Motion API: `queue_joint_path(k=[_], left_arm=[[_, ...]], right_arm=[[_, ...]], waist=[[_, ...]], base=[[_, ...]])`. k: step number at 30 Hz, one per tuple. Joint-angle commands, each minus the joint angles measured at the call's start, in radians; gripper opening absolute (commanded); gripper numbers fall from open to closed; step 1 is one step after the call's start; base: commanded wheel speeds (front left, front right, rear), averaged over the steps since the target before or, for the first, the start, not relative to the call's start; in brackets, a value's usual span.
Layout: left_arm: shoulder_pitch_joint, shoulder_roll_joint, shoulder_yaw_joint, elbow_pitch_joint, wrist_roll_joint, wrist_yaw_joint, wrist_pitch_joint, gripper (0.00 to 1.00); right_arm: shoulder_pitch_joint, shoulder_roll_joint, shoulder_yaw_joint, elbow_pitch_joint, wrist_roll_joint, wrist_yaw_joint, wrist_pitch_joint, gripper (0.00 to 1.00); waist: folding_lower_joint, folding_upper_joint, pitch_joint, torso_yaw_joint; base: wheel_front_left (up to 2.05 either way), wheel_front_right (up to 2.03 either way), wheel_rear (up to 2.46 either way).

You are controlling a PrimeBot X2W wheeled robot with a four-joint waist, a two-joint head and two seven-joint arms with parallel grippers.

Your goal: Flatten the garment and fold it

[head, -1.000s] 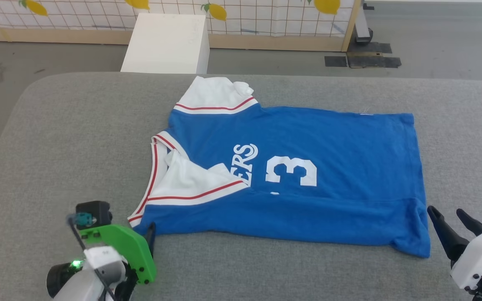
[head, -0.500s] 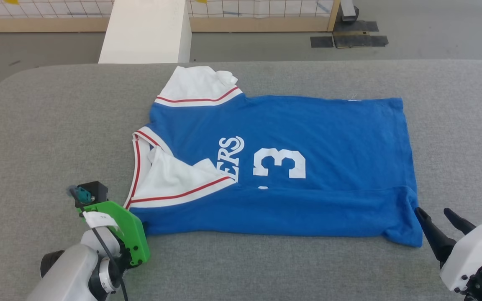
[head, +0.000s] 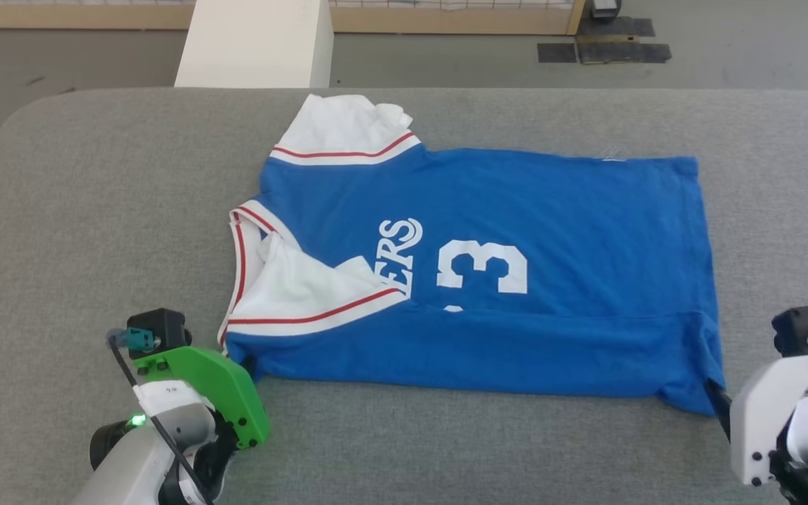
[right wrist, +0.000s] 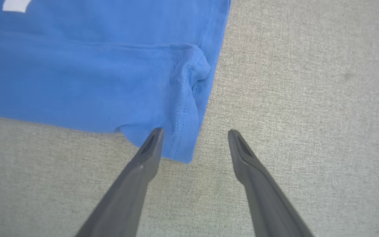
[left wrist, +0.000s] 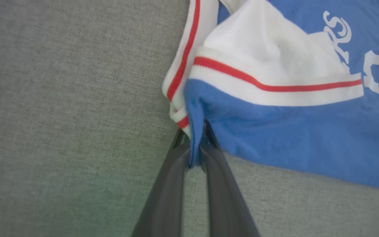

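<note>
Here the garment (head: 516, 210) lies spread on the gray worktop (head: 95, 210), collar to the left. The left pincer (left wrist: 194, 148) is clenched on its near-left corner. The right pincer (right wrist: 195, 132) stands released, fingers either side of the near-right corner.

right gripper (right wrist: 195, 131) | moved in | fingers (right wrist: 143, 161) now straddle garment (head: 551, 210) corner

So the bench (head: 81, 210) is basically one big grey woven-fabric top with a rounded far-left corner. The garment (head: 572, 210) lies on it around the middle, turned sideways: neck end toward the left edge, hem toward the right edge. Its white panel (head: 334, 126) sits close to the far edge. The side nearest the near edge is folded over on itself, a bit rumpled.
</note>
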Motion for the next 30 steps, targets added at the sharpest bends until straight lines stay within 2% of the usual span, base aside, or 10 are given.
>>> queue_joint_path(k=[1,8,14,15,16,17,26,30], left_arm=[[0.01,-0.003,-0.003,-0.012,0.004,0.005,-0.006,0.0],[0.007,-0.017,-0.022,-0.044,0.012,0.003,-0.013,0.0],[0.008,-0.031,-0.022,-0.042,0.003,-0.004,-0.027,0.0],[0.009,-0.034,-0.02,-0.04,0.001,-0.006,-0.031,0.0],[0.009,-0.034,-0.019,-0.038,0.0,-0.007,-0.033,0.0],[0.01,-0.035,-0.017,-0.036,-0.002,-0.009,-0.037,0.0],[0.016,-0.026,0.028,-0.053,-0.041,-0.037,-0.069,0.0],[0.031,-0.01,0.058,-0.099,-0.061,-0.031,-0.069,0.0]], right_arm=[[-0.024,0.011,0.001,0.018,-0.017,0.003,0.009,1.0],[-0.068,0.016,0.015,0.125,-0.093,0.003,0.036,1.0],[-0.068,0.009,0.048,0.182,-0.08,0.003,0.049,1.0],[-0.069,0.008,0.05,0.189,-0.067,0.003,0.053,0.77],[-0.071,0.004,0.055,0.19,-0.058,0.003,0.051,0.14],[-0.074,-0.001,0.061,0.19,-0.047,0.003,0.047,0.0],[-0.102,-0.051,0.043,0.122,0.065,0.003,0.025,0.0],[-0.1,-0.093,0.034,0.067,0.104,0.003,0.045,0.0]], waist=[[0.0,0.0,0.014,0.014],[0.0,0.0,0.052,0.049],[0.0,0.0,0.062,0.06],[0.0,0.0,0.062,0.061],[0.0,0.0,0.061,0.061],[0.0,0.0,0.06,0.06],[0.0,0.0,0.012,0.052],[0.0,0.0,-0.024,0.043]], base=[[0.0,0.0,0.0],[0.0,0.0,0.0],[0.0,0.0,0.0],[0.0,0.0,0.0],[0.0,0.0,0.0],[0.0,0.0,0.0],[0.0,0.0,0.0],[0.0,0.0,0.0]])
